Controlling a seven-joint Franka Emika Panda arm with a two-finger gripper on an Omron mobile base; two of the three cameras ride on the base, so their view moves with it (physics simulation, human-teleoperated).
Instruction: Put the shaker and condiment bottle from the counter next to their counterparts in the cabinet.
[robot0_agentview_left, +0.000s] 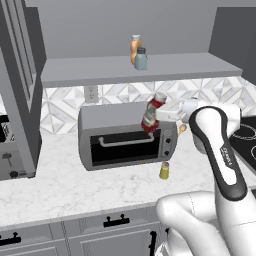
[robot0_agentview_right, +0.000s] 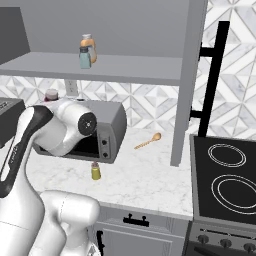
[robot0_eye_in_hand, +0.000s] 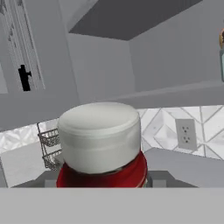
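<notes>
Left base view: behind and left of the arm, looking forward and down across the counter (robot0_agentview_left: 60, 185) toward the cabinet (robot0_agentview_left: 100, 70). Right base view: behind and right, same counter (robot0_agentview_right: 145, 175) and cabinet (robot0_agentview_right: 125, 67), plus the stove (robot0_agentview_right: 225, 180). Hand view: very close behind the condiment bottle (robot0_eye_in_hand: 103, 144), facing the cabinet (robot0_eye_in_hand: 166, 98).

Red condiment bottle (robot0_agentview_left: 150, 114), white cap, tilted, held above bench (robot0_agentview_left: 60, 185), frame centre. Yellow shaker (robot0_agentview_left: 164, 171) upright on bench, lower centre. Counterparts (robot0_agentview_left: 138, 54) on cabinet (robot0_agentview_left: 100, 70), top centre.
</notes>
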